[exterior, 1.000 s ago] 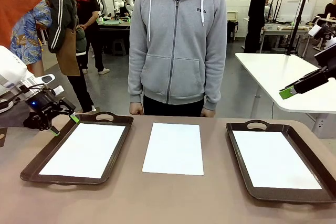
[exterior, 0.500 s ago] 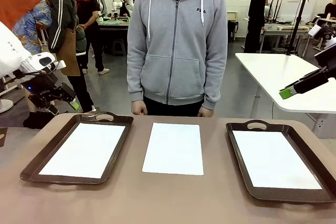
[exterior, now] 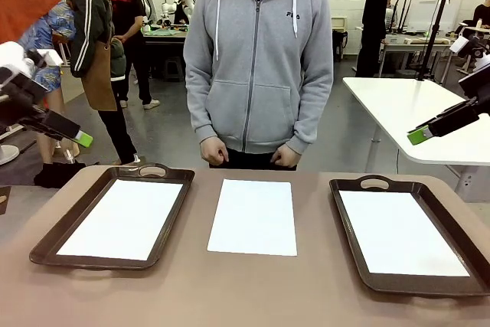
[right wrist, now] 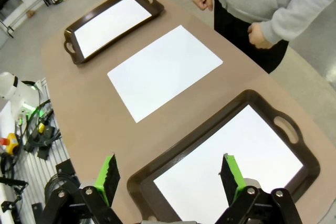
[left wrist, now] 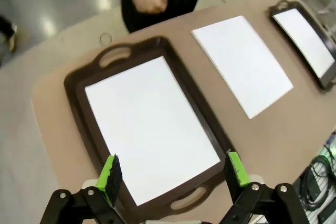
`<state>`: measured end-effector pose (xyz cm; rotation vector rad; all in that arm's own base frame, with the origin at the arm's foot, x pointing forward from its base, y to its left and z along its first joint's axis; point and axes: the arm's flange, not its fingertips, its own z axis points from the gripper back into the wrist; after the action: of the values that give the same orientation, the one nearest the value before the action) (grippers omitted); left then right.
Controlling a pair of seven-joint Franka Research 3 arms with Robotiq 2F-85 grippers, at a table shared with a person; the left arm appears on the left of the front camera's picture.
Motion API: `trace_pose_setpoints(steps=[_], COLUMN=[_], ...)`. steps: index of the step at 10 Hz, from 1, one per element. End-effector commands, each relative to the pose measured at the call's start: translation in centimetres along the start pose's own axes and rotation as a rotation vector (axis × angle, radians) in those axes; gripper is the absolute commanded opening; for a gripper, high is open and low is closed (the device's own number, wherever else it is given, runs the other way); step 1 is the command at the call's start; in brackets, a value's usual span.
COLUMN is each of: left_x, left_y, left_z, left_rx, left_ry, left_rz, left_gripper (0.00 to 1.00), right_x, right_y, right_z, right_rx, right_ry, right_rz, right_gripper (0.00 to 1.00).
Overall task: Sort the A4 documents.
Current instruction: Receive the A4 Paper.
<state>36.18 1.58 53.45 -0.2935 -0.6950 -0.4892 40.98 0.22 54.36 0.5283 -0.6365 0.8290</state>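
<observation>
The A4 documents are white sheets in three places. One sheet [exterior: 122, 218] lies in the left dark brown tray [exterior: 53, 237], and another sheet [exterior: 400, 232] lies in the right tray [exterior: 346, 223]. A third sheet or stack [exterior: 253, 216] rests on the bare table between them. My left gripper [exterior: 76, 137] hangs open in the air, beyond the table's left edge. Its wrist view looks down between its fingers [left wrist: 110, 174] onto the left tray's sheet [left wrist: 149, 127]. My right gripper [exterior: 419, 135] is open too, high off the table's right side, above the right tray's sheet [right wrist: 231, 166].
A person in a grey hoodie [exterior: 259, 59] stands at the far edge, fists [exterior: 214, 151] held just behind the middle sheet. A white table [exterior: 413, 112] stands behind my right arm. Cables [right wrist: 37, 124] hang past the table's side. Brown tabletop [exterior: 230, 289] lies bare in front.
My left arm has risen and swung back to the left, away from the left tray's corner. The person's hands have come up in front of the body. My right arm has stayed still.
</observation>
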Motion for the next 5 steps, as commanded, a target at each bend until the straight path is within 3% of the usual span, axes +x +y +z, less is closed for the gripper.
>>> trace_pose_setpoints(steps=[1, 5], left_x=[-1.46, -0.7], left_y=[-0.35, 0.53], left_z=[0.37, -0.54], left_rx=[-0.063, -0.111], left_ry=[-0.038, 0.011], left_rz=[-0.042, -0.025], left_gripper=[1.0, 1.0], right_x=[0.07, 0.07], right_y=[0.02, 0.02], right_z=[-0.14, -0.14], right_rx=[0.007, 0.007], right_ry=[-0.004, -0.004], right_rz=[0.002, 0.002], right_gripper=[1.0, 1.0])
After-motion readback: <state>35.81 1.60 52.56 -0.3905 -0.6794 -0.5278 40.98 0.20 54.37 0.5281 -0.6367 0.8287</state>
